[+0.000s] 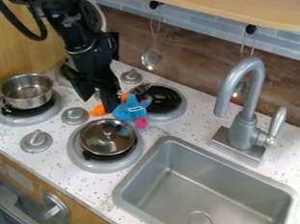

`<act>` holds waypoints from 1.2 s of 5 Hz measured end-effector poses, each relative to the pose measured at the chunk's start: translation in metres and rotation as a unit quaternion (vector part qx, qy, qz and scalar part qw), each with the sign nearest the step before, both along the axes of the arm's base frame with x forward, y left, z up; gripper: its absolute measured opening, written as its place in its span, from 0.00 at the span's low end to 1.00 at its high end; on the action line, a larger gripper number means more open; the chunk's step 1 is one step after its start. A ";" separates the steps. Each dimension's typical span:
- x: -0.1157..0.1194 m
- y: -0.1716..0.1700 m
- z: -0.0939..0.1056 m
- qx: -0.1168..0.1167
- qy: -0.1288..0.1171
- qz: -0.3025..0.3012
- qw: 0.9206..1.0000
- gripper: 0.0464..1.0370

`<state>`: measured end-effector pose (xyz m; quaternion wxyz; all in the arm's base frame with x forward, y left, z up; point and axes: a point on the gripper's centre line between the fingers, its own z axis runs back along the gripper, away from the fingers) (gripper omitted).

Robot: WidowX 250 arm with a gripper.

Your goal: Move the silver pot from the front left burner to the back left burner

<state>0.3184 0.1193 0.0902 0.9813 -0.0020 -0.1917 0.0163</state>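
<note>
Black two-finger gripper (pixel 98 103) hangs over the rear of the white speckled counter (pixel 161 130), open, fingers spread w/ a gap btwn; nothing looks gripped. Nearest: slim orange carrot-like item (pixel 98 111), partly hidden behind one finger; can't tell if they touch. Just beside it, soft-looking light-blue toy (pixel 129 108) w/ a pink part, near the rear black-topped burner (pixel 162 100); a silver fork (pixel 142 87) is close by.

My read: for good control here, square fingers to one item's narrow width, keep tips off the counter, close gently b/c soft stuff may squash or slip, & mind the fork.

Further out: round shiny metal pan or lid (pixel 107 137) on the front burner, small steel pot (pixel 26 92) on another, grey basin sink (pixel 201 195) w/ curved grey faucet (pixel 246 106) behind.
</note>
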 end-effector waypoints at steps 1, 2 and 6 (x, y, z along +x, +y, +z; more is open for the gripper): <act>-0.001 -0.001 -0.011 -0.005 0.014 -0.001 1.000 0.96; 0.018 0.026 -0.020 0.024 -0.012 0.019 0.999 0.96; 0.002 0.191 -0.008 0.128 0.004 0.124 0.984 0.96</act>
